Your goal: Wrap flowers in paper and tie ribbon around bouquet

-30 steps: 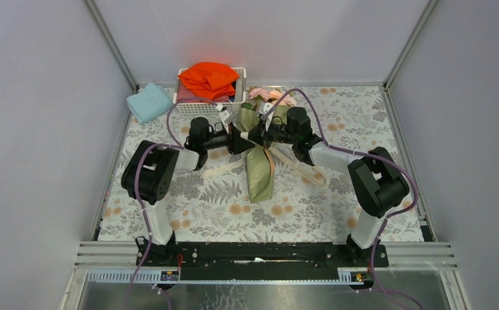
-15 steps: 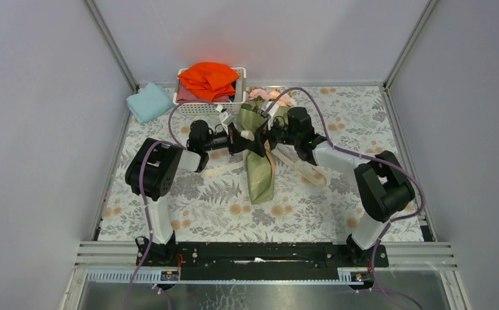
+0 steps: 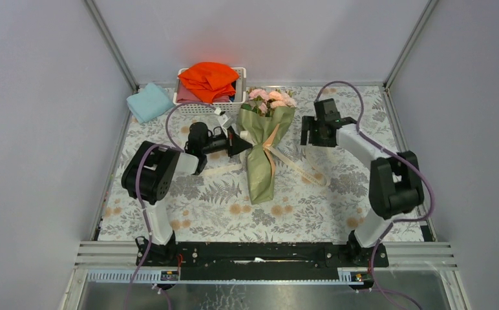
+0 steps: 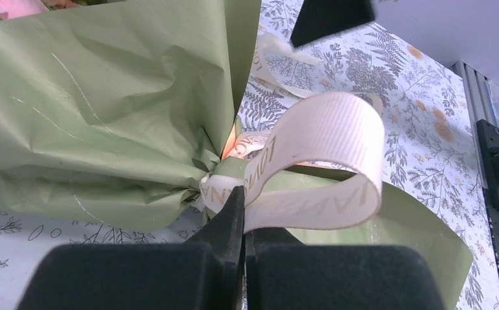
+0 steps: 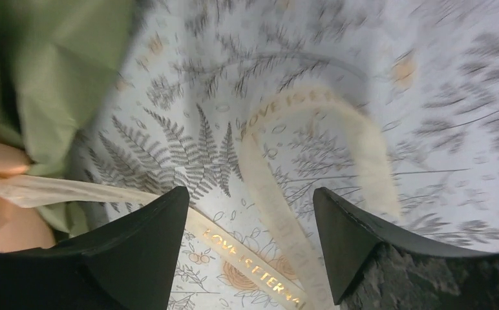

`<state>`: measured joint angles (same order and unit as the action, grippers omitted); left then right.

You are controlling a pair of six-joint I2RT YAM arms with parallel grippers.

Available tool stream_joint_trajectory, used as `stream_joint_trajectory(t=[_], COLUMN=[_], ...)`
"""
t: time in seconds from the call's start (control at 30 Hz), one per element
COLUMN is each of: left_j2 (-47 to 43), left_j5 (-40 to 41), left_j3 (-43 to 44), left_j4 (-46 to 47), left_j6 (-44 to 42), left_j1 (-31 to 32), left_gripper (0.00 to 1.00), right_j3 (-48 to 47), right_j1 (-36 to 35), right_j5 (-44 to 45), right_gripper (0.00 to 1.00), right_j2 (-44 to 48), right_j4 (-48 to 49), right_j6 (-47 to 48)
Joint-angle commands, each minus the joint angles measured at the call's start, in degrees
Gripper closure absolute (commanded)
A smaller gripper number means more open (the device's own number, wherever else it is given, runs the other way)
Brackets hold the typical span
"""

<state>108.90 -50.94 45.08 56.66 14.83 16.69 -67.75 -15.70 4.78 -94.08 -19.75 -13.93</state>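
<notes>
The left tool [image 4: 244, 194] is pressed together, and it is pinching the ribbon [image 4: 337, 129]. The cream strip comes up between the two black fingers and arches into a fat loop above them. Gold lettering runs along its inner face. Right behind that pinch is the cinched waist of the bouquet [image 3: 260, 161], where the olive-green paper [image 4: 105, 97] gathers into tight creases and a sliver of peach shows through the fold.

From the top camera, the left tool [image 3: 239, 140] sits tight against the bouquet's left side at the waist. The bouquet lies flat in the middle of the table [image 3: 337, 213], its narrow end pointing towards the arm bases. Its wide end fans out towards the far edge, with the pink flowers [image 3: 271, 98] spilling out there.

Over to the right tool [image 5: 250, 200]: its fingers are spread wide with nothing between them. It hangs above the fern-patterned table, off to the bouquet's right and apart from it. Its wrist view is blurred, but a curl of ribbon [image 5: 260, 168] lies on the table below the open fingers, and green paper shows at the left edge.

One ribbon tail trails left of the bouquet and another trails right. At the far edge stands a white basket [image 3: 198, 106] holding an orange cloth [image 3: 208, 77], with a light-blue cloth [image 3: 148, 102] beside it.
</notes>
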Motion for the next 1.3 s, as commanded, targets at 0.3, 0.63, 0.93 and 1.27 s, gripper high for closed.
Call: stream_joint_trajectory(t=[0.3, 0.63, 0.93, 1.27], left_j2=[-4.8, -4.6, -6.8, -9.2], left_j5=[3.8, 4.9, 4.3, 4.9], left_j3=[-3.3, -4.6, -7.8, -10.0], left_j4=[0.5, 2.8, 3.5, 2.1], left_j6=[-2.9, -9.3, -16.2, -19.9], left_j1=[0.7, 0.8, 1.8, 2.5], left_gripper=[1.00, 1.00, 1.00, 1.00], right_j3=[-5.2, 1.0, -40.4, -68.5], right_j1=[0.9, 9.6, -16.8, -30.1], right_j5=[-0.4, 8.2, 7.4, -9.3], right_gripper=[0.47, 1.00, 1.00, 1.00], right_j2=[-18.4, 4.3, -11.8, -32.5], right_j4=[0.8, 7.0, 8.3, 4.1], right_j6=[-2.8, 2.6, 10.6, 6.5])
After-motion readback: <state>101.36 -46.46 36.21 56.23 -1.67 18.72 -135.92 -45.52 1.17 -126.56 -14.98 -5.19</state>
